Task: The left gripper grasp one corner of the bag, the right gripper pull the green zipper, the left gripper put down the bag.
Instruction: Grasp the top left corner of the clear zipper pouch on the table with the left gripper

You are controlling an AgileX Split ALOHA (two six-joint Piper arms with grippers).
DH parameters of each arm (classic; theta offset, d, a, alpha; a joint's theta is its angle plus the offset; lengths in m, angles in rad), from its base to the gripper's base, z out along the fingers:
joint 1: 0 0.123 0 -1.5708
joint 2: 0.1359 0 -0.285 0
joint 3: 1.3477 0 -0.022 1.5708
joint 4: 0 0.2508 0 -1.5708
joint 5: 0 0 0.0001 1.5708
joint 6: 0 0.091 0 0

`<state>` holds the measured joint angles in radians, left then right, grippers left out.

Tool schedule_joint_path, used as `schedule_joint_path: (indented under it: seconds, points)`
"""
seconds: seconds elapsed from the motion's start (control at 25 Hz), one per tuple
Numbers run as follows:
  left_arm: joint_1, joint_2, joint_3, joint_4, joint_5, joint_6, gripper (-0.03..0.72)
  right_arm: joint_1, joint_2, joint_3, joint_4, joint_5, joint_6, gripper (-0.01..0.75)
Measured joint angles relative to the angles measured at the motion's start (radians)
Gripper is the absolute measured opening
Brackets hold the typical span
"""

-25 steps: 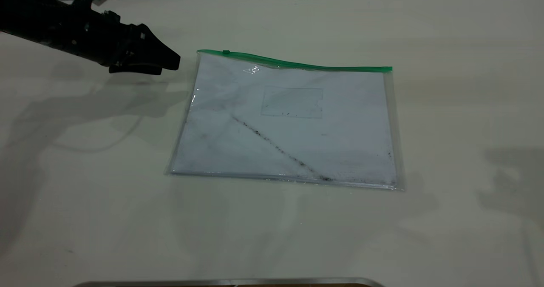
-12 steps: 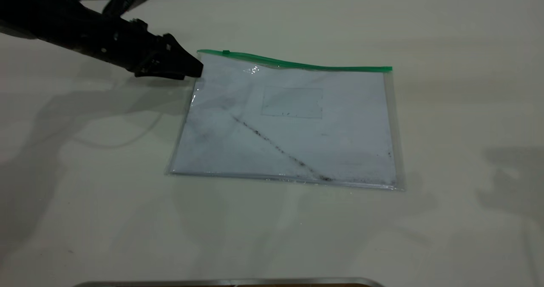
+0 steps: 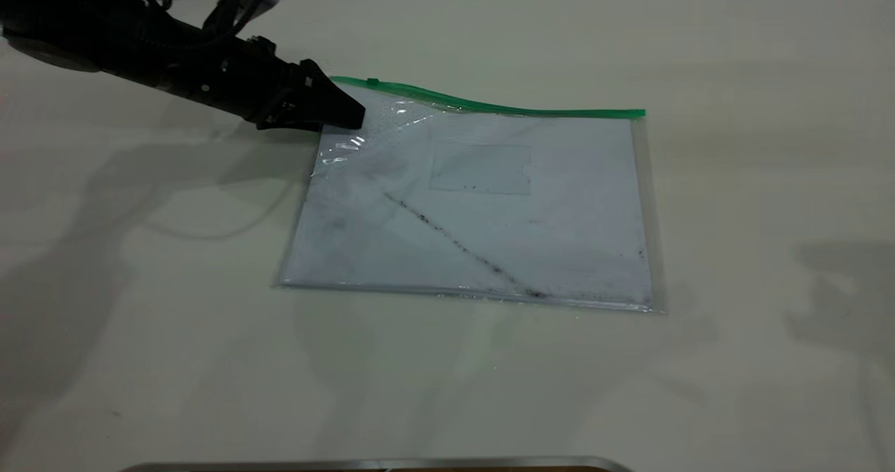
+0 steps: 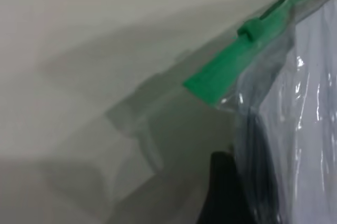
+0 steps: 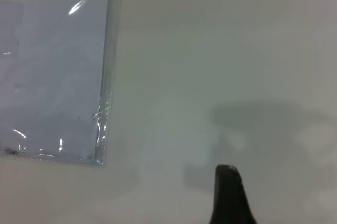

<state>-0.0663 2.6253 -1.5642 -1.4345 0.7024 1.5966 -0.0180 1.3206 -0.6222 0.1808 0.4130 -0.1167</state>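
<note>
One flat clear rectangular plastic bag (image 3: 468,210) holding white paper lies at the frame's centre on the pale table (image 3: 755,262), its one thin bright green zipper (image 3: 489,105) along the upper edge, slider tab (image 3: 373,80) upper left. The black left tool (image 3: 346,117) straddles the upper-left corner, one finger beneath the film; whether it is clenched cannot be told. Step: corner grasp. Next: clench, lift. The right tool (image 5: 229,192) shows one fingertip, state open.

Soft overhead light is casting broad grey shadows across the desk (image 3: 734,52); glare is glinting on the bag (image 3: 489,234); both wrist views are looking blurred.
</note>
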Motion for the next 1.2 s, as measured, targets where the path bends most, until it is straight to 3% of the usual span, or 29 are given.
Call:
schedule_joint_path:
  seconds: [0.16, 0.32, 0.64, 0.68, 0.92, 1.2]
  points:
    - [-0.002, 0.000, 0.000, -0.001, 0.005, 0.001, 0.554, 0.000, 0.000, 0.000, 0.000, 0.000, 0.000, 0.536]
    - [-0.002, 0.000, -0.001, 0.000, 0.005, 0.003, 0.451, 0.000, 0.000, 0.000, 0.000, 0.000, 0.000, 0.536]
    - [-0.002, 0.031, -0.008, 0.009, 0.011, 0.058, 0.077, 0.000, 0.000, 0.000, 0.000, -0.001, -0.009, 0.536]
    - [-0.002, 0.033, -0.008, 0.009, 0.019, 0.081, 0.056, 0.000, 0.000, 0.000, 0.000, -0.001, -0.018, 0.536]
    - [-0.002, 0.033, -0.071, 0.054, 0.153, 0.211, 0.053, 0.000, 0.000, -0.003, 0.017, -0.015, -0.086, 0.536]
    - [-0.002, 0.033, -0.248, 0.298, 0.336, 0.230, 0.053, 0.054, 0.005, -0.067, 0.147, -0.029, -0.280, 0.536]
